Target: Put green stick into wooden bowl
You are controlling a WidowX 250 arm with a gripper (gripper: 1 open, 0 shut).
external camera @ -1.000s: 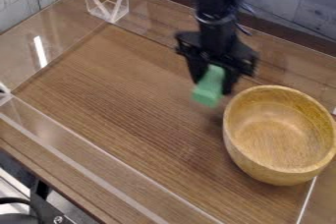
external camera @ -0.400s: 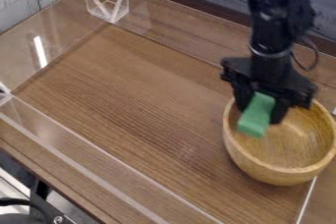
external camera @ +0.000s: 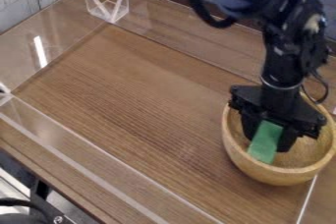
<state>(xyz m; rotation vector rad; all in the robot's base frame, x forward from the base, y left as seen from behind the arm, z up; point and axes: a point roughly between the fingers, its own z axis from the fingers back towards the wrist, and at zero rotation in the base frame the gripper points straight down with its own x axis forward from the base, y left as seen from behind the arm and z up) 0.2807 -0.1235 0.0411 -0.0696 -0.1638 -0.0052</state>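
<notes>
Since the earlier frame the claw (external camera: 273,128) has swung from bench (external camera: 118,90) centre toward four o'clock; it now pinches the green stick (external camera: 268,140), hanging inside the wooden bowl (external camera: 250,159) hollow, tilted.
</notes>
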